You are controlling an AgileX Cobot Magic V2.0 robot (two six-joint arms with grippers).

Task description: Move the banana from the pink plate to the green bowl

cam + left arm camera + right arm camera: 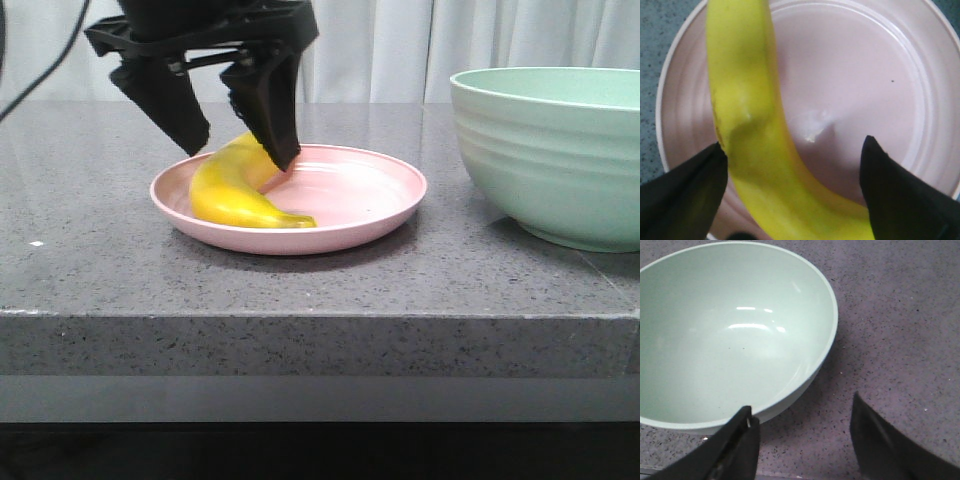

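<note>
Left gripper (240,140) astride banana (235,190) (jaws apart)

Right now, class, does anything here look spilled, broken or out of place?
Nothing stands out. The banana lies whole on the pink plate, between the open fingers of the left gripper. The green bowl stands upright and empty. The plate shows only a tiny dark speck.

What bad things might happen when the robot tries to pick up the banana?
The left gripper is open around the banana, with neither finger touching it. The banana is curved and smooth, so it might roll or slip out as the fingers close. The pink plate is light and shallow, so a push may slide it. The green bowl has a tall wall, so a low carry might bump it.
</note>
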